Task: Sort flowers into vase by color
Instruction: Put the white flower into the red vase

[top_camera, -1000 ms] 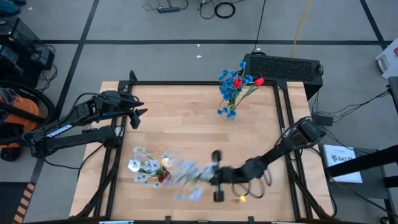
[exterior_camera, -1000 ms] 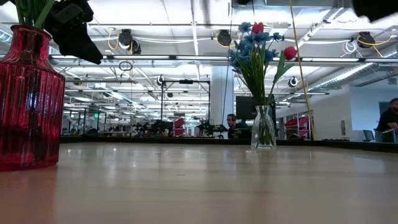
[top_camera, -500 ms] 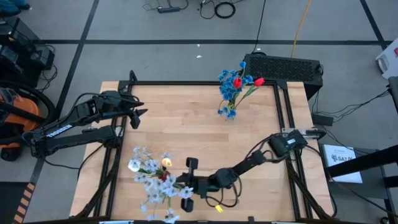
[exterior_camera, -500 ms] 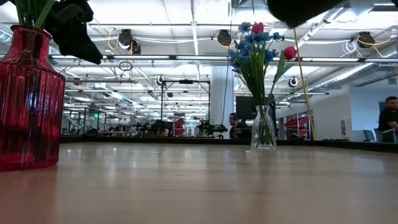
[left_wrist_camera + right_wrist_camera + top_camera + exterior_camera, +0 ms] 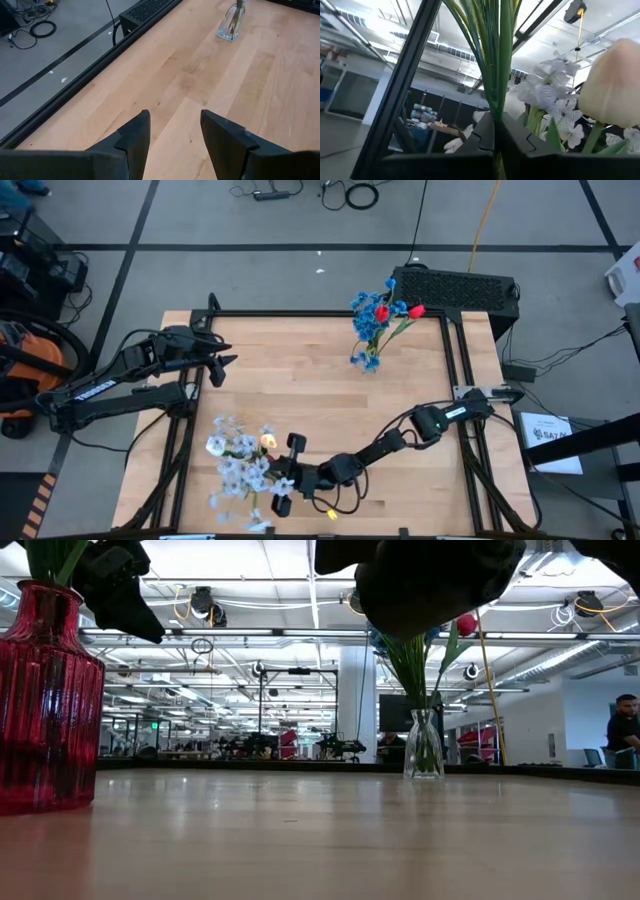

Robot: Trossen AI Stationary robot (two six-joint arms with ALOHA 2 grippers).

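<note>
My right gripper (image 5: 283, 485) reaches high across the near side of the table and is shut on a bunch of thin green stems (image 5: 495, 90) bearing pale blue-white flowers (image 5: 238, 478). Their blooms hang beside the white and yellow blooms (image 5: 235, 442) standing in the red ribbed vase (image 5: 45, 700) at the near left. A clear glass vase (image 5: 371, 362) at the far side holds bright blue flowers and red tulip buds. My left gripper (image 5: 225, 367) hovers open over the table's left part, nothing between its fingers. My right gripper pinches the green stems (image 5: 494, 117) between its two fingers, which lie across them. The fingers come from the table's right side, slanting upward. The stems rise past the fingertips, and the pale flowers (image 5: 547, 95) are lifted clear of the table.
A black box (image 5: 455, 285) sits past the table's far right corner. Black frame rails (image 5: 455, 360) run along the table's edges. The right arm (image 5: 430, 580) crosses the top of the low view. A person (image 5: 625, 725) shows in the room beyond.
My right gripper has swept along the near edge toward the table's left, rolling about its own line, still shut on the stems. The pale flowers have travelled with it to the red vase's bouquet.
</note>
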